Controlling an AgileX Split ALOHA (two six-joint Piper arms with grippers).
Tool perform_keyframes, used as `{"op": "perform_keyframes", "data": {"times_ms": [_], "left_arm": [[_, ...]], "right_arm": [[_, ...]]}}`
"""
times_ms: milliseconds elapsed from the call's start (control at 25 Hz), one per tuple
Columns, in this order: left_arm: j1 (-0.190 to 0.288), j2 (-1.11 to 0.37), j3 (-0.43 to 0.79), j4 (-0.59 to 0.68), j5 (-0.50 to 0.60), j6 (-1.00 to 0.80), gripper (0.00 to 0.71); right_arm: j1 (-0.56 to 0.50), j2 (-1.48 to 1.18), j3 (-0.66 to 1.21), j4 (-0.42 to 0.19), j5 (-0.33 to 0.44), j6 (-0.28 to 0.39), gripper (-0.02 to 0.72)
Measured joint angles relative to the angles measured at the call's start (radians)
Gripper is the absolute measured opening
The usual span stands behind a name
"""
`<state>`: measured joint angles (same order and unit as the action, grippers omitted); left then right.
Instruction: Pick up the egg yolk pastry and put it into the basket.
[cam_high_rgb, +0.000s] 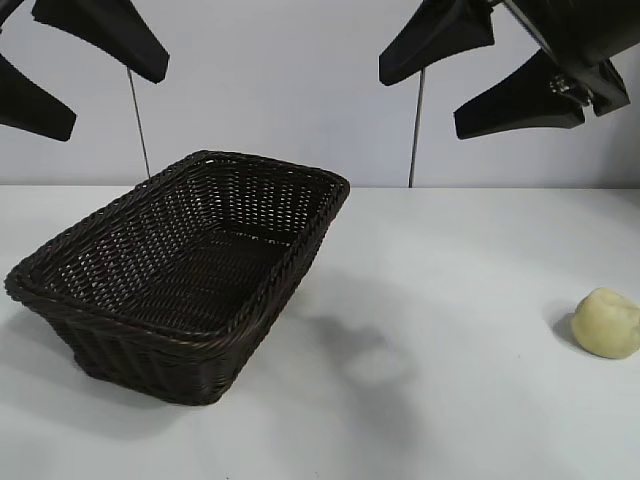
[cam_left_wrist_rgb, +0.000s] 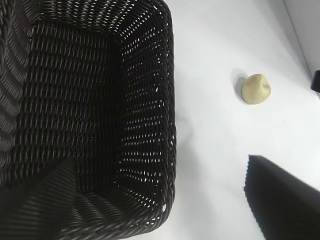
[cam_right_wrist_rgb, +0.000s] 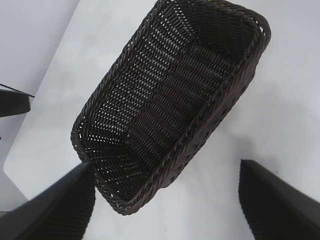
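Note:
The egg yolk pastry (cam_high_rgb: 607, 323), a small pale yellow lump, lies on the white table at the far right; it also shows in the left wrist view (cam_left_wrist_rgb: 256, 89). The dark brown wicker basket (cam_high_rgb: 300, 250) stands at the left-centre, with nothing in it, and shows in the left wrist view (cam_left_wrist_rgb: 170, 100) and the right wrist view (cam_right_wrist_rgb: 200, 130). My left gripper (cam_high_rgb: 115, 98) hangs high above the basket's left end, open and empty (cam_left_wrist_rgb: 160, 200). My right gripper (cam_high_rgb: 422, 98) hangs high, right of the basket, open and empty (cam_right_wrist_rgb: 165, 205). The pastry is out of the right wrist view.
The white table (cam_high_rgb: 430, 400) runs back to a pale wall. Two thin dark seams run down the wall. Bare tabletop lies between basket and pastry.

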<state>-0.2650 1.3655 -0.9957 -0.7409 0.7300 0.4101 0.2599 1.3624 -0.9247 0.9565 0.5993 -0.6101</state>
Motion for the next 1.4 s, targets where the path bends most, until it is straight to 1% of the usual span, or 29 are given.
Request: {"op": "perform_keyframes", "data": {"times_ms": [880,1080,1200,1280,1400], "left_arm": [[0.0,0.0,0.0,0.001,-0.006,0.0,0.661],[0.0,0.0,0.0,0.0,-0.059,-0.005,0.661],[0.0,0.0,0.0,0.0,-0.037,-0.083,0.661],[0.0,0.0,0.0,0.004,0.006,-0.184,0.661],[0.0,0.0,0.0,0.059,0.071,-0.402,0.661]], "right_arm": [[0.0,0.0,0.0,0.0,-0.001,0.0,0.571],[0.0,0.0,0.0,0.0,-0.001,0.0,0.571],[0.0,0.0,0.0,0.0,-0.001,0.0,0.571],[0.0,0.0,0.0,0.0,-0.001,0.0,0.571],[0.0,0.0,0.0,0.0,-0.008,0.0,0.571]]}}
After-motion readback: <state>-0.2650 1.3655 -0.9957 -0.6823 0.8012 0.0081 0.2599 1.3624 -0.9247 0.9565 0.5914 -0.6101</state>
